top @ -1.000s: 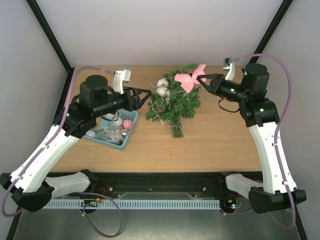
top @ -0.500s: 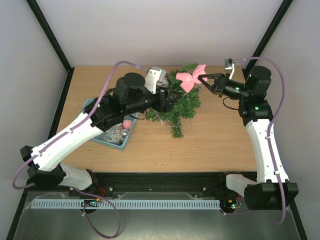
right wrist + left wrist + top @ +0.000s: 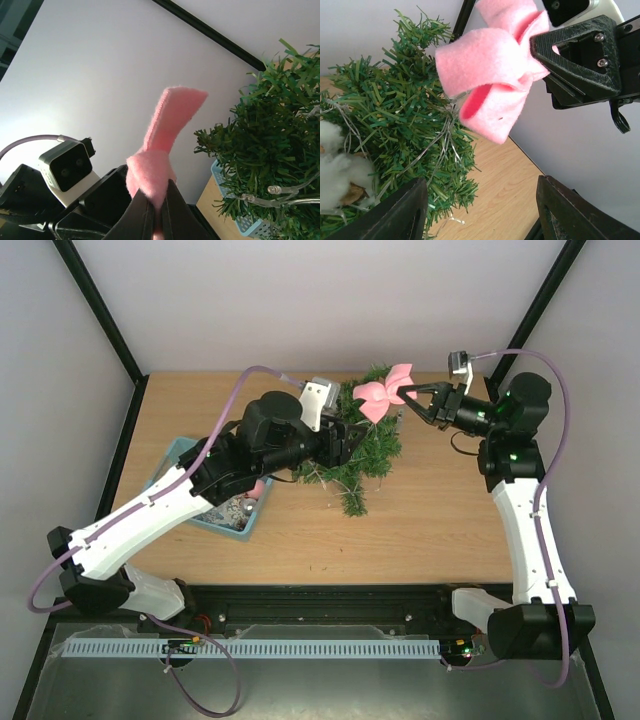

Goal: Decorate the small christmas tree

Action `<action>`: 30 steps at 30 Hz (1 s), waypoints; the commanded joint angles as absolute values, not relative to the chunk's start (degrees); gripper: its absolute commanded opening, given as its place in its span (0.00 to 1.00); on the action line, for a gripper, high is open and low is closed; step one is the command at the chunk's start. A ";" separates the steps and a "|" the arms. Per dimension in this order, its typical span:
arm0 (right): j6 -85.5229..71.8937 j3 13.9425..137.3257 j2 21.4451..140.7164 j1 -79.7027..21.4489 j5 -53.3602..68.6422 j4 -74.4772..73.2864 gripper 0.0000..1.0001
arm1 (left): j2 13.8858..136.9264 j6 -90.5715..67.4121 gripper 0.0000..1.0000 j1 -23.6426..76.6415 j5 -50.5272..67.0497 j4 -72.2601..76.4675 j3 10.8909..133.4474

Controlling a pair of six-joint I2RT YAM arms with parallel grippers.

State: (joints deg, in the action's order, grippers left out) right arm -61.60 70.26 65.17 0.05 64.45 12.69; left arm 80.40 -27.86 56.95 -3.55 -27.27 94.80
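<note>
The small christmas tree (image 3: 357,445) stands at the table's back middle, bushy green with a thin light wire; it also shows in the left wrist view (image 3: 395,125) and the right wrist view (image 3: 270,135). My right gripper (image 3: 405,396) is shut on a pink felt bow (image 3: 378,396) and holds it at the tree's top right. The bow shows large in the left wrist view (image 3: 490,75) and between my right jaws (image 3: 155,175). My left gripper (image 3: 345,443) is open and empty, reaching into the tree's left side just below the bow. A white fluffy ornament (image 3: 337,170) hangs on the tree.
A teal plastic basket (image 3: 178,455) of ornaments sits left of the tree, mostly under my left arm; its corner shows in the right wrist view (image 3: 235,210). Black frame posts stand at the back corners. Bare wood lies in front of the tree.
My left arm swung from over the basket to the tree, then pushed slightly further in. My right gripper lifted and shifted slightly with the bow, which stays at the tree top.
</note>
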 commanded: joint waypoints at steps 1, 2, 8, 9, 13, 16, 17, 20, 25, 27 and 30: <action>-63.89 70.38 63.59 1.28 68.34 17.03 0.01 | 81.24 -27.76 0.62 57.19 -3.31 -23.37 96.42; -63.90 70.40 63.63 1.31 68.42 17.09 0.01 | 81.30 -27.90 0.62 57.36 -3.04 -22.37 96.34; -65.24 69.67 63.45 1.41 69.22 18.82 0.01 | 83.72 -27.73 0.63 57.54 -3.41 -17.86 97.40; -65.87 69.55 63.35 1.41 69.23 19.63 0.01 | 84.49 -27.61 0.63 57.49 -3.66 -17.58 97.76; -66.05 69.64 63.61 1.41 69.37 20.00 0.01 | 86.82 -27.86 0.62 57.52 -3.23 -16.14 98.97; -65.88 69.08 64.12 1.41 69.22 19.98 0.01 | 87.27 -27.81 0.47 57.48 -4.13 -15.39 99.16; -65.71 68.87 64.28 1.41 69.07 20.00 0.01 | 87.27 -27.77 0.38 57.46 -4.35 -15.30 99.22; -64.89 68.69 65.25 1.41 68.52 19.45 0.01 | 87.36 -27.57 0.14 57.48 -5.01 -15.75 99.56; -61.27 70.04 67.42 1.41 67.50 16.49 0.01 | 87.76 -27.03 0.07 57.43 -8.34 -16.85 100.09; -58.24 71.34 68.52 1.41 67.05 13.47 0.01 | 88.77 -26.98 0.04 57.39 -9.49 -17.72 101.38; -55.25 72.51 69.91 1.41 66.41 10.54 0.01 | 90.61 -26.98 0.02 57.39 -9.93 -19.01 103.11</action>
